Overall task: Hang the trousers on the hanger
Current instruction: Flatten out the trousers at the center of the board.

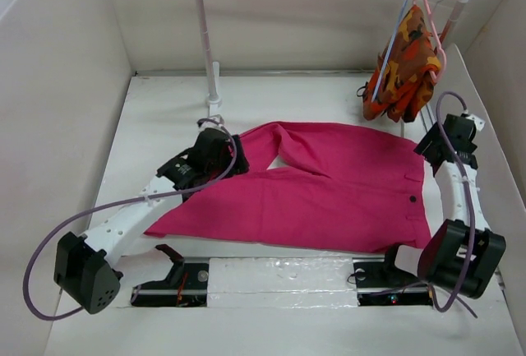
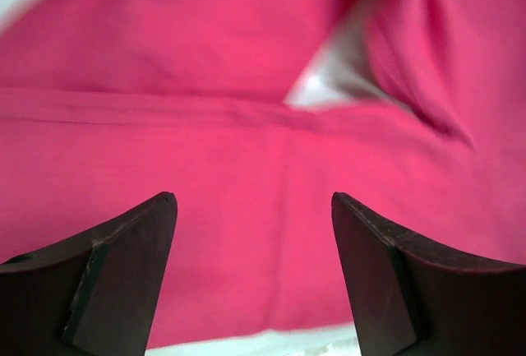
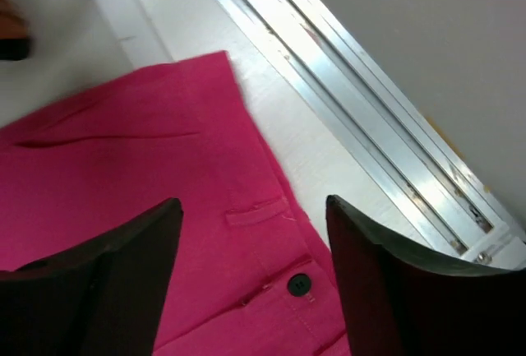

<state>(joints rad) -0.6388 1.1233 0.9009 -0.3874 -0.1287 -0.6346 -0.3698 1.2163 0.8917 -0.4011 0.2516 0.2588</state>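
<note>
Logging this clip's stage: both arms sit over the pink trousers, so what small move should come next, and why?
Probably lower the right gripper and close on the waistband of the trousers: its jaws stand open above the cloth, which lies flat and ungrasped; the left gripper is open too.

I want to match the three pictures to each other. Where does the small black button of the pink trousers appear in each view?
Top external: the black button is near the right end of the trousers, by the waistband.
Left wrist: not in view; only the pink cloth of the legs shows.
Right wrist: low in the picture, a little right of centre.
Shared landmark: the trousers' pink cloth, seen in all three views.
</note>
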